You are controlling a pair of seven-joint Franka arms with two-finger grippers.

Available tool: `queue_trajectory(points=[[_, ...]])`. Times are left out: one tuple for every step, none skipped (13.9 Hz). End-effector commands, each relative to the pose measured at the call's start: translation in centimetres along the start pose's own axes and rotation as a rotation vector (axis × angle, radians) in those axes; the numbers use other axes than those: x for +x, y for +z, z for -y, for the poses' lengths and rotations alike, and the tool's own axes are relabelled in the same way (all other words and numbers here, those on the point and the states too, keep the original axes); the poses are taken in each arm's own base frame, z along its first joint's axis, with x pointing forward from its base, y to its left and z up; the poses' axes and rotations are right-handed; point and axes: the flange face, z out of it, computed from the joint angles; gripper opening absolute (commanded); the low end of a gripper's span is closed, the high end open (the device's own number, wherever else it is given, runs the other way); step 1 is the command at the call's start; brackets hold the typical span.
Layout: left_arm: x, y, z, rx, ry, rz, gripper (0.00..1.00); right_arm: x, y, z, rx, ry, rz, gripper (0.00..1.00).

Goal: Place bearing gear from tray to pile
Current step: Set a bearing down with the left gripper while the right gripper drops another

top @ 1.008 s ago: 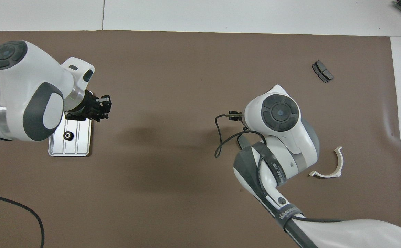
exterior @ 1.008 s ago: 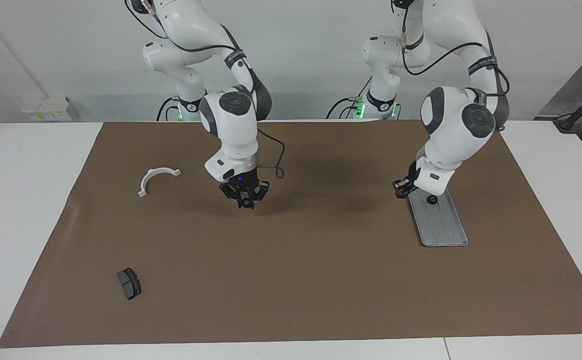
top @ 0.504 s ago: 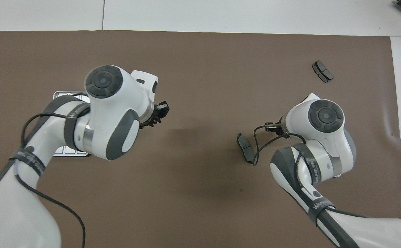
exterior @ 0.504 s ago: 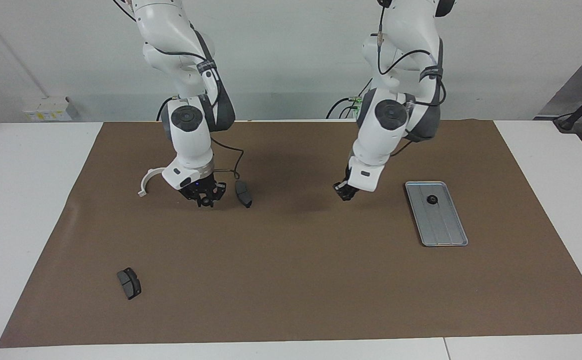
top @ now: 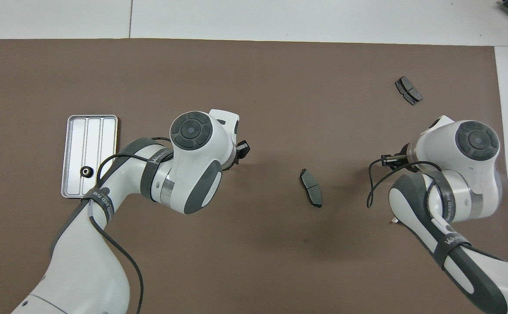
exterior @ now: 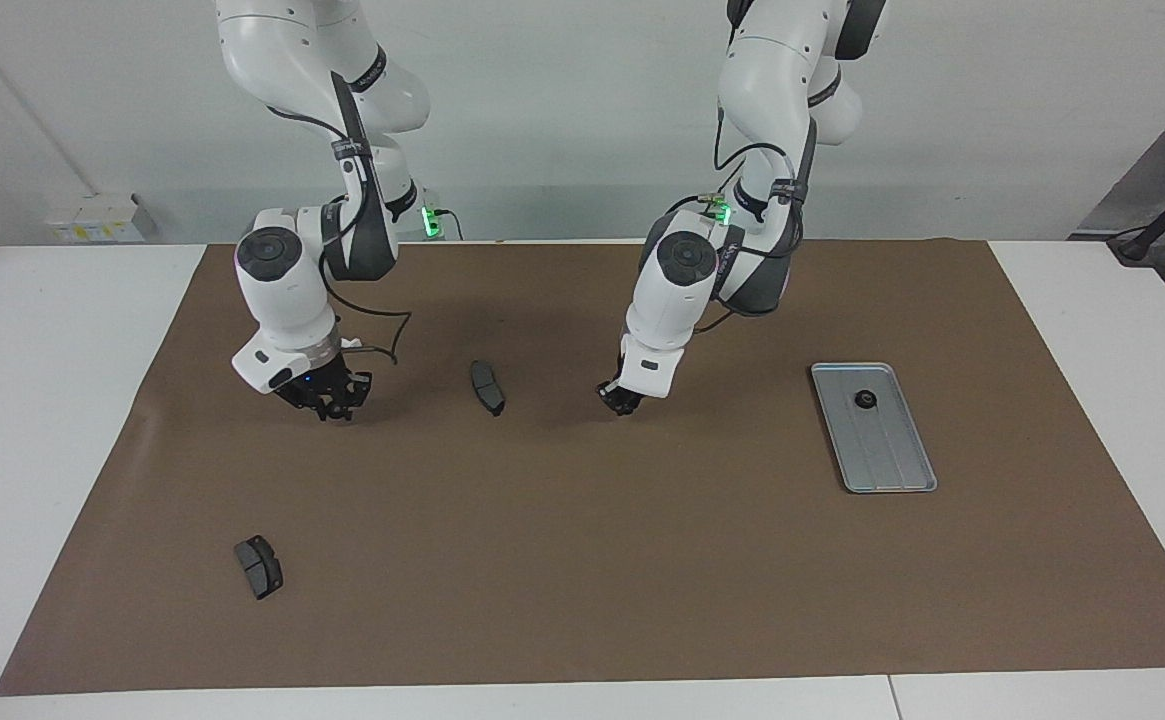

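The right end effector (exterior: 327, 402) hangs low over the brown mat (exterior: 582, 580) toward the right arm's end of the counter. A second ago it was over the middle of the mat and has since travelled outward. It is partly open, but I cannot tell whether it is carrying anything. Its arm drops steeply from above, with the wrist turned so the tool points straight down. That move has uncovered a dark brake pad (exterior: 488, 387) lying flat near the mat's middle, between the two tools. A second brake pad (exterior: 259, 566) sits unchanged, well apart and farther from the robots. The left end effector (exterior: 621, 400) is also low over the mat, just beside the middle brake pad's patch but apart from it. A second ago it was raised beside the tray, close to the gear, and it has swung well away toward the centre. Its state cannot be read here. The left arm is folded at the elbow, and its forearm slopes down toward the right arm's end. The ridged metal tray (exterior: 887, 455) rests where it was, toward the left arm's end. The small black bearing gear (exterior: 864, 400) lies in it near the end closest to the robots, untouched. As I judge it, this gear has yet to be moved to the pile, and the left arm has left it behind.
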Motion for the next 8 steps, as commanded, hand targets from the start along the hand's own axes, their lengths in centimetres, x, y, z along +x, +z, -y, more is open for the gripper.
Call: queue_trajectory(points=[[-0.5,-0.5,0.3,-0.001,-0.005,0.011,0.79,-0.3,0.6,-1.6,0.011,-0.003,-0.017,0.08],[-0.4,-0.6,0.4,0.010,-0.002,0.013,0.82,0.0,0.9,-2.2,0.012,0.007,-0.030,0.08],[0.3,-1.0,0.8,0.012,-0.011,0.008,0.84,0.2,1.3,-2.4,0.014,0.011,-0.036,0.12],[1.1,-1.7,1.3,0.010,-0.021,0.001,0.85,0.3,1.6,-2.6,0.015,0.017,-0.048,0.21],[3.0,-3.4,2.3,-0.003,-0.049,-0.007,0.85,0.4,1.7,-2.7,0.016,0.022,-0.050,0.30],[5.3,-5.1,4.1,-0.004,-0.068,-0.008,0.85,0.3,1.7,-2.9,0.016,0.026,-0.050,0.47],[7.0,-7.2,6.0,-0.001,-0.029,-0.001,0.85,0.3,1.7,-2.8,0.017,0.024,-0.047,0.71],[8.6,-8.9,8.5,0.011,0.020,0.016,0.84,0.5,1.4,-2.6,0.016,0.022,-0.049,0.86]])
